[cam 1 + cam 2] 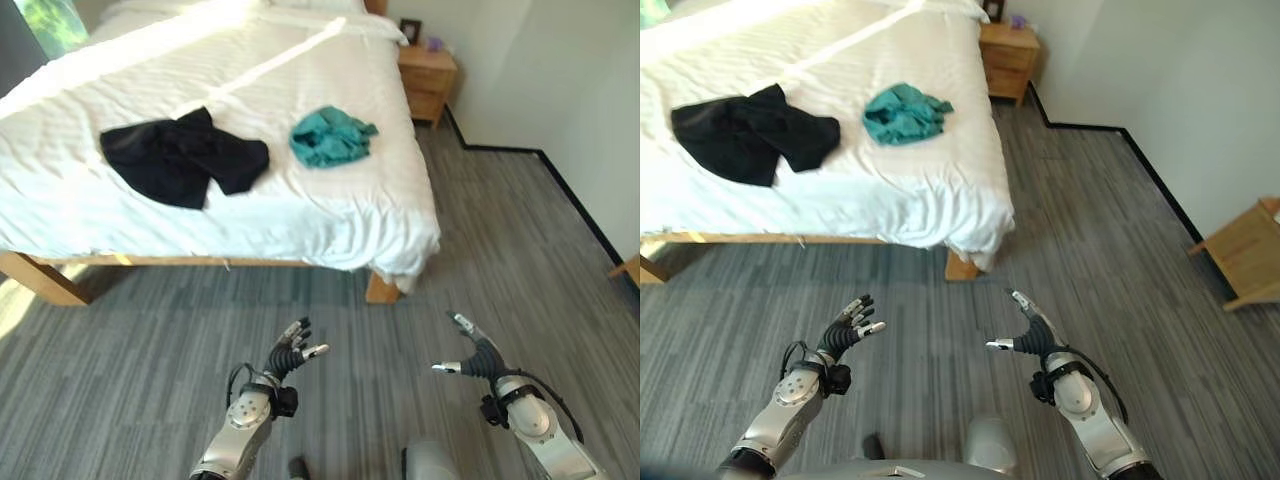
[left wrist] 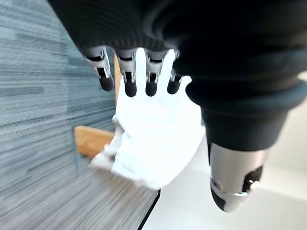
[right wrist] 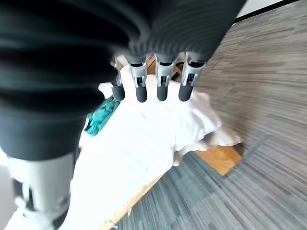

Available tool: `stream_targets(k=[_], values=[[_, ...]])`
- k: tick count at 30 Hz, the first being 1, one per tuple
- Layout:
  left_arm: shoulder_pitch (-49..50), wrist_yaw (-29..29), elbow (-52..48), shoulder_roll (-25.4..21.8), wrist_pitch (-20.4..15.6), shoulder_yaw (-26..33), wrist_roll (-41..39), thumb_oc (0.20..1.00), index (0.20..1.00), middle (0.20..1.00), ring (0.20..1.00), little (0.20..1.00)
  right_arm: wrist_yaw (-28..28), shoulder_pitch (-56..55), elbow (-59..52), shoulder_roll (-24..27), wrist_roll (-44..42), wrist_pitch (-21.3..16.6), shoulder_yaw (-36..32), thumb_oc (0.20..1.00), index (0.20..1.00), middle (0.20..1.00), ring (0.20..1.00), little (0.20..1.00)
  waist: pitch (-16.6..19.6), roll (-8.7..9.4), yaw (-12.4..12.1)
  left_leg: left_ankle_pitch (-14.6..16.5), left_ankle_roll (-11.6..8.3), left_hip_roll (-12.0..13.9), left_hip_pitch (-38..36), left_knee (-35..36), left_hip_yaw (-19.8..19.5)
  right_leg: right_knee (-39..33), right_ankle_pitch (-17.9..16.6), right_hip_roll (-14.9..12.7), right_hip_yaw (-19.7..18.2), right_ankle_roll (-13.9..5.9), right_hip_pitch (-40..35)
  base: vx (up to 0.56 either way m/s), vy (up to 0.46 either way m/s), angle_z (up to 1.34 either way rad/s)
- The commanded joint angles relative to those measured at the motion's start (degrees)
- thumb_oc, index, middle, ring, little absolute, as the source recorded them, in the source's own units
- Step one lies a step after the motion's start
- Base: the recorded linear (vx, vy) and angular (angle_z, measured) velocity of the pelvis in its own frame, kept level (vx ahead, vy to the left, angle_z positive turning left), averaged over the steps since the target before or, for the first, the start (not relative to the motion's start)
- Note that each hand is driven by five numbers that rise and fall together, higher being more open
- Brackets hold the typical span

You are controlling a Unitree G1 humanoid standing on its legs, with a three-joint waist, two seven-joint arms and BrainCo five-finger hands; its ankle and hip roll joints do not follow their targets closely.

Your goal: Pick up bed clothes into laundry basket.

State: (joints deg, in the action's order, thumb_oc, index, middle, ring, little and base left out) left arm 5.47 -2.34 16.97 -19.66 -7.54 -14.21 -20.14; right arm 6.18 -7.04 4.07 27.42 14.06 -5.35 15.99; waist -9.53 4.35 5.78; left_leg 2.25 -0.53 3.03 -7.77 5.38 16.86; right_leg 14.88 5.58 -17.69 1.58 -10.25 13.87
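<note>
Black garment [image 1: 183, 157] and teal garment [image 1: 330, 137] lie on bed [image 1: 330, 215], well beyond left hand [image 1: 291, 352] and right hand [image 1: 470, 358]; both hands empty, fingers spread.

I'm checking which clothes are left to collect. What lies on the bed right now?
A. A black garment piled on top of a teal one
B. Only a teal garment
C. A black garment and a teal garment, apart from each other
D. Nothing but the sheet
C: the black garment and the teal garment lie side by side on the bed, with white sheet between them.
</note>
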Motion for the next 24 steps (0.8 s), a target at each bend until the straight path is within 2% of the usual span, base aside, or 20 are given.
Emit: stream_targets(k=[1, 2, 4, 5, 6, 7, 8, 9, 10, 11, 12, 13, 14, 15, 17, 19, 20, 21, 22, 24], values=[[1.0, -1.1, -5.2, -0.6, -3.3, 1.4, -0.8, 1.0, 1.0, 1.0, 1.0, 1.0, 4.3, 3.9, -2.7, 0.8, 3.8, -0.5, -6.7, 1.0, 1.0, 1.0, 1.0, 1.0, -1.2, -0.83, 1.7, 7.5, -4.81, 6.8, -4.3, -0.4, 1.8, -16.5, -8.4, 0.8, 2.3, -2.03, -7.1, 0.39, -0.059, 0.54], [0.3, -1.4, -5.2, -0.6, -3.5, 1.9, -1.0, 1.0, 1.0, 1.0, 1.0, 1.0, 4.7, 4.4, -3.3, 1.4, 4.8, -0.1, -7.6, 1.0, 1.0, 1.0, 1.0, 1.0, -1.4, -0.76, 2.6, 8.8, -5.4, 6.9, -6.3, -0.4, 0.7, -19.8, -9.4, 1.0, 2.1, -2.72, -4.5, 0.36, -0.063, 0.89], [-1.5, -1.7, -4.4, -0.6, -4.4, 2.7, -1.2, 1.0, 1.0, 1.0, 1.0, 1.0, 5.7, 7.3, -5.5, 4.6, 9.0, 1.0, -9.1, 1.0, 1.0, 1.0, 1.0, 1.0, -1.6, -1.82, 3.6, 12.1, -6.59, 8.1, -10.5, -0.4, -0.1, -19.9, -10.4, 0.5, 3.3, -4.48, 1.9, 0.52, -0.156, 0.71], [-1.6, -1.7, -4.4, -0.5, -4.4, 2.8, -1.3, 1.0, 1.0, 1.0, 1.0, 1.0, 5.7, 7.3, -5.7, 4.6, 9.1, 1.1, -9.2, 1.0, 1.0, 1.0, 1.0, 1.0, -1.7, -2.08, 3.7, 12.2, -6.62, 8.3, -10.5, -0.4, -0.1, -19.9, -10.4, 0.7, 3.4, -4.48, 1.8, 0.56, -0.239, 0.43], [-2.0, -1.1, -4.1, -0.8, -4.7, 3.0, -1.4, 1.0, 1.0, 1.0, 1.0, 1.0, 7.2, 9.9, -7.1, 7.9, 11.9, 1.4, -11.3, 1.0, 1.0, 1.0, 1.0, 1.0, -0.4, -1.4, 3.7, 13.9, -6.87, 7.6, -13.1, -0.4, -0.2, -18.8, -11.4, 0.9, 4.9, -3.94, 0.1, 0.3, -0.127, 0.45], [-2.1, -1.1, -4.1, -0.7, -4.7, 2.9, -1.4, 1.0, 1.0, 1.0, 1.0, 1.0, 7.2, 9.9, -7.1, 8.0, 11.9, 1.4, -11.4, 1.0, 1.0, 1.0, 1.0, 1.0, -0.7, -1.51, 3.8, 14.0, -6.85, 7.7, -13.3, -0.4, -0.3, -18.8, -11.4, 0.9, 5.1, -3.97, -0.3, 0.56, -0.325, 0.5], [-1.5, -1.3, -5.0, -0.9, -5.0, 3.4, -1.4, 1.0, 1.0, 1.0, 1.0, 1.0, 8.8, 14.5, -9.1, 11.3, 13.1, 1.6, -13.0, 1.0, 1.0, 1.0, 1.0, 1.0, 0.3, -1.81, 4.1, 12.0, -7.86, 9.0, -16.2, -0.6, 0.0, -17.7, -12.8, 1.4, 5.2, -2.83, -2.1, 0.27, -0.202, 0.44], [-1.5, -1.3, -5.1, -0.7, -4.9, 3.5, -1.4, 1.0, 1.0, 1.0, 1.0, 1.0, 8.8, 14.7, -9.0, 11.5, 13.0, 1.7, -12.9, 1.0, 1.0, 1.0, 1.0, 1.0, -0.1, -2.18, 4.3, 11.8, -8.09, 9.4, -16.5, -0.5, 0.0, -17.7, -12.7, 1.7, 5.5, -2.68, -2.5, 0.37, -0.33, 0.33], [-1.2, -1.3, -4.6, -0.1, -4.9, 3.2, -2.5, 1.0, 1.0, 1.0, 1.0, 1.0, 9.4, 17.8, -8.9, 12.3, 12.6, 1.6, -12.2, 1.0, 1.0, 1.0, 1.0, 1.0, 0.1, -3.13, 4.0, 8.5, -8.51, 11.5, -14.9, -6.0, -1.2, -17.7, -12.3, 3.5, 5.1, -1.15, -4.5, 0.24, -0.323, 0.19], [-1.3, -1.6, -3.8, 0.7, -4.6, 2.8, -5.4, 1.0, 1.0, 1.0, 1.0, 1.0, 10.4, 24.4, -7.8, 14.1, 13.1, 2.1, -9.9, 1.0, 1.0, 1.0, 1.0, 1.0, -1.3, -3.18, 1.3, -0.3, -8.74, 14.7, -5.8, -23.8, -5.3, -18.5, -10.8, 5.1, 5.2, 2.17, -9.7, 0.31, -0.465, 0.17], [-1.8, -1.9, -3.7, 0.9, -4.6, 2.7, -6.1, 1.0, 1.0, 1.0, 1.0, 1.0, 11.0, 27.7, -7.6, 13.6, 12.6, 2.1, -7.9, 1.0, 1.0, 1.0, 1.0, 1.0, -2.2, -2.37, 0.2, -3.7, -9.07, 14.9, -1.0, -31.5, -7.6, -19.4, -10.0, 5.3, 5.8, 3.65, -12.3, 0.31, -0.472, 0.23], [-1.8, -2.0, -3.2, 1.1, -4.5, 3.1, -6.6, 1.0, 1.0, 1.0, 1.0, 1.0, 10.9, 30.0, -7.4, 12.9, 12.5, 2.1, -6.1, 1.0, 1.0, 1.0, 1.0, 1.0, -2.5, -1.37, -0.8, -3.9, -8.75, 15.1, 1.9, -35.1, -7.3, -19.9, -8.8, 5.3, 6.1, 4.59, -14.5, 0.28, -0.37, 0.15], [-1.6, -1.8, -2.7, 1.4, -4.4, 3.6, -7.0, 1.0, 1.0, 1.0, 1.0, 1.0, 10.5, 31.5, -6.9, 12.1, 12.8, 2.2, -4.3, 1.0, 1.0, 1.0, 1.0, 1.0, -2.3, -0.54, -1.7, -4.2, -8.52, 15.4, 3.8, -34.4, -5.3, -19.9, -8.1, 4.7, 6.5, 4.81, -15.7, 0.21, -0.214, 0.04], [-1.5, -1.7, -2.6, 1.4, -4.4, 3.8, -7.0, 1.0, 1.0, 1.0, 1.0, 1.0, 10.6, 31.8, -6.6, 12.0, 12.8, 2.2, -3.9, 1.0, 1.0, 1.0, 1.0, 1.0, -2.4, -0.47, -1.6, -4.0, -8.48, 15.4, 3.6, -34.4, -5.0, -19.9, -8.0, 4.6, 6.3, 4.75, -15.7, 0.22, -0.1, 0.01], [0.2, -1.6, -2.3, 2.4, -3.9, 4.4, -8.5, 1.0, 1.0, 1.0, 1.0, 1.0, 9.6, 33.8, -3.7, 11.2, 14.0, 3.2, -0.2, 1.0, 1.0, 1.0, 1.0, 1.0, -2.2, -0.47, -3.7, -3.5, -8.83, 16.2, 5.9, -30.5, -1.5, -19.9, -6.6, 4.0, 6.3, 4.41, -17.6, 0.29, 0.007, -0.02], [2.2, -1.1, -2.1, 2.8, -3.5, 4.7, -8.5, 1.0, 1.0, 1.0, 1.0, 1.0, 8.8, 35.4, -0.3, 11.0, 15.3, 3.6, 2.8, 1.0, 1.0, 1.0, 1.0, 1.0, -1.3, -1.53, -4.9, -3.5, -9.07, 16.0, 5.7, -20.7, 2.1, -19.9, -4.7, 3.9, 6.5, 3.58, -19.1, 0.41, 0.141, -0.05], [3.2, -1.2, -1.5, 2.9, -3.6, 4.1, -8.4, 1.0, 1.0, 1.0, 1.0, 1.0, 8.6, 38.0, 3.9, 10.9, 15.6, 4.4, 5.3, 1.0, 1.0, 1.0, 1.0, 1.0, -0.5, -3.15, -6.3, -5.1, -9.64, 16.0, 6.6, -10.1, 3.6, -19.9, -3.3, 3.8, 7.0, 2.57, -20.5, 0.35, 0.181, 0.1], [3.2, -1.2, -1.5, 3.1, -3.7, 4.2, -8.5, 1.0, 1.0, 1.0, 1.0, 1.0, 8.8, 38.5, 4.5, 10.9, 15.5, 4.3, 5.8, 1.0, 1.0, 1.0, 1.0, 1.0, -0.5, -3.18, -6.2, -5.7, -9.68, 15.7, 5.8, -8.7, 3.9, -19.9, -3.1, 3.7, 7.0, 2.52, -20.6, 0.46, 0.224, -0.02], [3.5, -1.6, -0.6, 3.2, -3.7, 3.7, -9.2, 1.0, 1.0, 1.0, 1.0, 1.0, 9.0, 41.2, 9.6, 11.2, 15.5, 5.3, 8.2, 1.0, 1.0, 1.0, 1.0, 1.0, -0.3, -4.31, -7.9, -8.6, -10.35, 15.3, 7.4, -2.8, 2.2, -19.9, -1.6, 3.8, 6.8, 2.21, -22.4, 0.25, 0.088, -0.13], [3.6, -1.6, -0.4, 3.4, -3.9, 3.1, -10.4, 1.0, 1.0, 1.0, 1.0, 1.0, 9.6, 44.2, 14.2, 11.7, 15.6, 5.8, 10.1, 1.0, 1.0, 1.0, 1.0, 1.0, -0.4, -4.5, -8.6, -8.7, -10.6, 14.8, 8.9, -1.2, 0.9, -19.9, -0.6, 3.7, 6.8, 2.1, -23.8, 0.28, 0.086, 0.11]])
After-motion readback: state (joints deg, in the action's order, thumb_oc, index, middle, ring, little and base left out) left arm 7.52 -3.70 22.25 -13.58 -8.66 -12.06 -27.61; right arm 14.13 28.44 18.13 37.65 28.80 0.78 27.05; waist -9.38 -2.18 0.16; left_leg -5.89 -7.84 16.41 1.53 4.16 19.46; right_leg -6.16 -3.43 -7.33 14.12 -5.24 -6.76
